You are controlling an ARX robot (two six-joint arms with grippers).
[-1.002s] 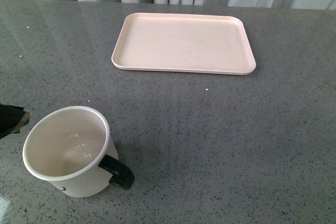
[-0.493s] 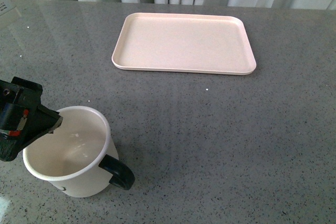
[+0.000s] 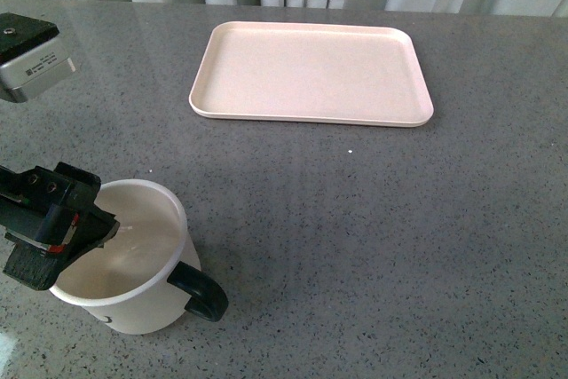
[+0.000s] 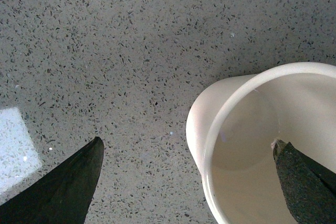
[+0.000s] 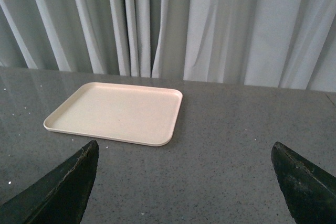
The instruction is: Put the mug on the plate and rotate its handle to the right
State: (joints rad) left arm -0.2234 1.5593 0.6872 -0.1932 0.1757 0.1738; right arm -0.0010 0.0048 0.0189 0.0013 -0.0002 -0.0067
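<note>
The white mug (image 3: 133, 259) stands upright on the grey table at the near left. Its black handle (image 3: 200, 295) points right and toward me. The face is mostly hidden. The pale pink plate (image 3: 311, 73) lies empty at the far middle, well apart from the mug. My left gripper (image 3: 67, 228) is open at the mug's left rim. In the left wrist view the mug (image 4: 247, 129) has its wall between the open gripper's (image 4: 188, 145) fingers, one finger inside the cup and one outside. My right gripper (image 5: 184, 153) is open and empty above the table, with the plate (image 5: 115, 111) beyond it.
The speckled grey table (image 3: 373, 219) stretches between mug and plate. Pale curtains (image 5: 210, 24) hang behind the far edge. The left arm's grey wrist block (image 3: 31, 59) shows at the far left.
My left gripper has come in from the left edge and now sits over the mug's left rim. The mug and plate have not moved.
</note>
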